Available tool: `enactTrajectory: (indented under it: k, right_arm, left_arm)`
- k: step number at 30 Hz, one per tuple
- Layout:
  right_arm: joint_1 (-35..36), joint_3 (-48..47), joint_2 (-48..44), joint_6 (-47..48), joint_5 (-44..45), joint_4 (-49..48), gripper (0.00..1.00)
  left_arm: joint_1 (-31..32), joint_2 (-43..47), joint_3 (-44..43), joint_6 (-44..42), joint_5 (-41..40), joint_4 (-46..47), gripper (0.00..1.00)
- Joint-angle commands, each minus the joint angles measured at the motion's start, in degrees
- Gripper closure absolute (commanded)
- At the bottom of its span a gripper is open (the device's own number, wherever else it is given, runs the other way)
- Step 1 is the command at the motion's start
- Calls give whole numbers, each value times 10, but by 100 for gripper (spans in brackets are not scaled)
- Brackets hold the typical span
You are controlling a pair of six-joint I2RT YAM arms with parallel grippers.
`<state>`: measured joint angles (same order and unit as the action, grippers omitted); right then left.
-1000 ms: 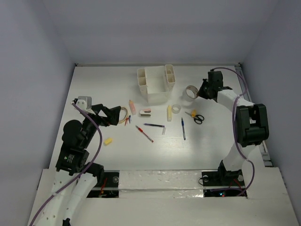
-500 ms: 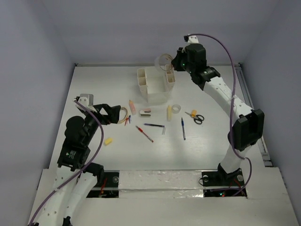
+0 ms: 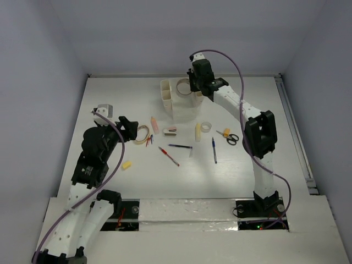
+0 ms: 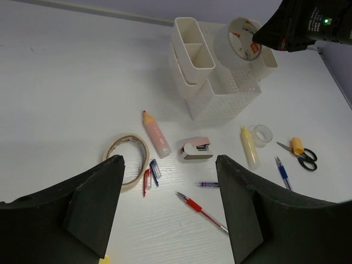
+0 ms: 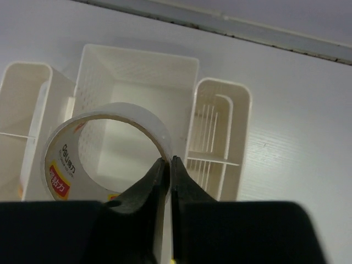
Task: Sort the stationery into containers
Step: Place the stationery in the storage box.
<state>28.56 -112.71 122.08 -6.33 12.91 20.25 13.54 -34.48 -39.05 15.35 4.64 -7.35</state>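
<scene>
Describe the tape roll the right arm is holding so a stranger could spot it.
Find the white desk organizer at the table's far middle. Above its middle compartment, the right arm's fingers pinch a wide pale tape roll, the only roll off the table, with a red-and-yellow label inside.

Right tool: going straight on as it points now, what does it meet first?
Probably the white organizer's middle compartment; the tape roll held by the right tool would enter first. Depth is unclear.

Organizer's middle compartment open beneath tape roll; divided side compartments close alongside
</scene>
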Motion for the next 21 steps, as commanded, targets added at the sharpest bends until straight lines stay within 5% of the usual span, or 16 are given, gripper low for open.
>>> enactTrajectory:
  k: [1,4,9,12,16,21]
  right_arm:
    - [20,-51,2,36,26,-14,80]
    - [26,-69,9,36,22,-14,52]
    - [32,-88,-17,22,8,1,37]
    - [32,-48,-81,0,-4,-4,43]
    - [32,198,-238,-76,-54,-98,73]
    - [42,411,-387,-148,-122,-180,82]
  left_arm:
    - [-10,-15,-28,-5,-4,16,35]
    - [-15,-39,-31,-4,-28,2,38]
    - [-15,-94,-40,-3,-60,-18,42]
    - [-15,-131,-45,-3,-61,-23,45]
    - [-20,-192,-59,-3,-55,-31,49]
    - [-20,-298,-77,-1,-20,-44,51]
